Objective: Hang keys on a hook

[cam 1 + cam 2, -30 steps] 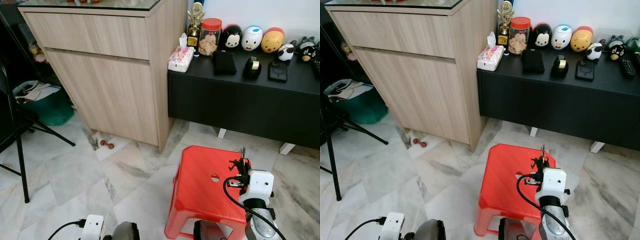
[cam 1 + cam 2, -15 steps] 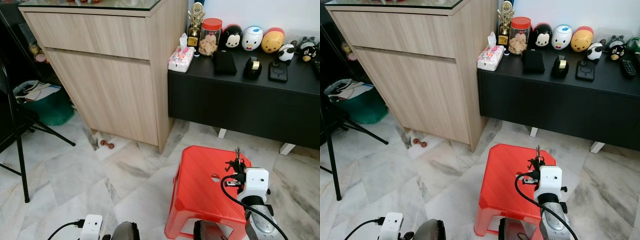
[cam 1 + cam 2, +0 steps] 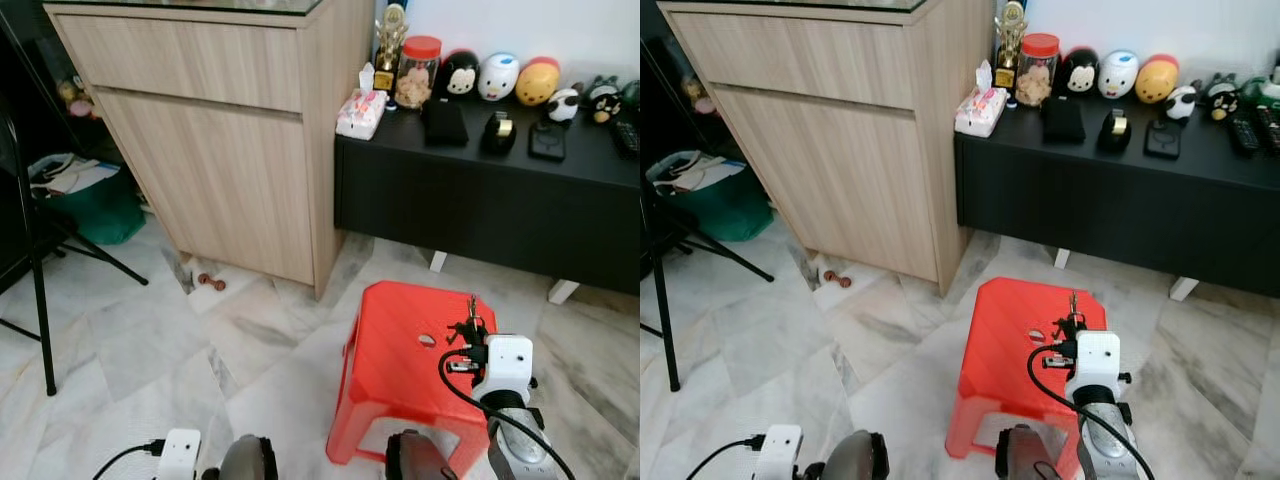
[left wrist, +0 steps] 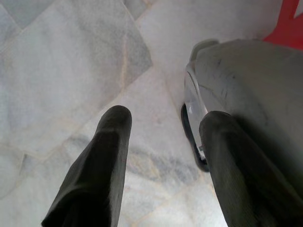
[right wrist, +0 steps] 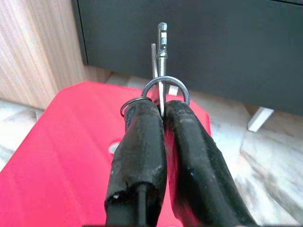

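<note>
marble floor [image 3: 120, 330], wooden cabinet [image 3: 215, 130]

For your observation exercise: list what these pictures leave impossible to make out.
- Hook: not seen, so where the keys go is unknown.
- Number of keys: right wrist view, overlapping edge-on above the right gripper.
- Cabinet top: cut by the eye views' upper edge.
- Jar contents: too small.

even, soft indoor light fills both head views, brightest on the white wall [image 3: 560, 25] at the top right and dimmest in the left corner around the tripod [image 3: 35, 270]. both are slightly soft. the black cabinet [image 3: 480, 210] throws a shadow onto the marble floor [image 3: 150, 340]. the keys [image 5: 161, 56] are sharp, the black fingers [image 4: 94, 175] close to the lens blurred
</note>
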You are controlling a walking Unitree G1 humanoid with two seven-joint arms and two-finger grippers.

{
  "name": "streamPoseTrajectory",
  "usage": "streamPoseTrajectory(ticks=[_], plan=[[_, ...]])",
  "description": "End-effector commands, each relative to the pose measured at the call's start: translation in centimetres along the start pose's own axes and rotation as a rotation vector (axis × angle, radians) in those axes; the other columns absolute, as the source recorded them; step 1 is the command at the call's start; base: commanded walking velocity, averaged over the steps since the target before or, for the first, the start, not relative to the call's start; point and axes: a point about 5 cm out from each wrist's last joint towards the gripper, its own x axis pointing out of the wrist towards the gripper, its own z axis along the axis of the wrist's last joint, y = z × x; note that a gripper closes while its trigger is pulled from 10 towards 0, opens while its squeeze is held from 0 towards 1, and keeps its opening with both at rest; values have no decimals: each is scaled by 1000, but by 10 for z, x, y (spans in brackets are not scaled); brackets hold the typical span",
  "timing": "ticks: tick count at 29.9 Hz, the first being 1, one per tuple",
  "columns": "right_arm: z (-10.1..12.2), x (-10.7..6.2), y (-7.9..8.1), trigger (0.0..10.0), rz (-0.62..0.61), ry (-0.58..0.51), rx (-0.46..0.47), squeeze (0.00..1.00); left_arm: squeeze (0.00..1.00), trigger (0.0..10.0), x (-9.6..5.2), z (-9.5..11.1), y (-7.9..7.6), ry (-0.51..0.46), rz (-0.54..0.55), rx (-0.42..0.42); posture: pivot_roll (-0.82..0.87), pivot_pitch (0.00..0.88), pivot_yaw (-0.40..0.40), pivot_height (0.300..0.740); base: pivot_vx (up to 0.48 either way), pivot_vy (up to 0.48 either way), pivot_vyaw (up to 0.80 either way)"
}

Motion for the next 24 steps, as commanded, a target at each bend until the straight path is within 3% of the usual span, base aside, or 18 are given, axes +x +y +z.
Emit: streamPoseTrajectory(ticks=[1,24], plan=[[-2,0,0,10000,-4,15,4,0,0,10000,-3,-9,4,25,5,-8,4,70,32,623,-319,0,0],[-2,3,1,10000,-5,20,4,0,0,10000,-2,-8,2,21,0,-13,4,71,30,623,-322,0,0]])
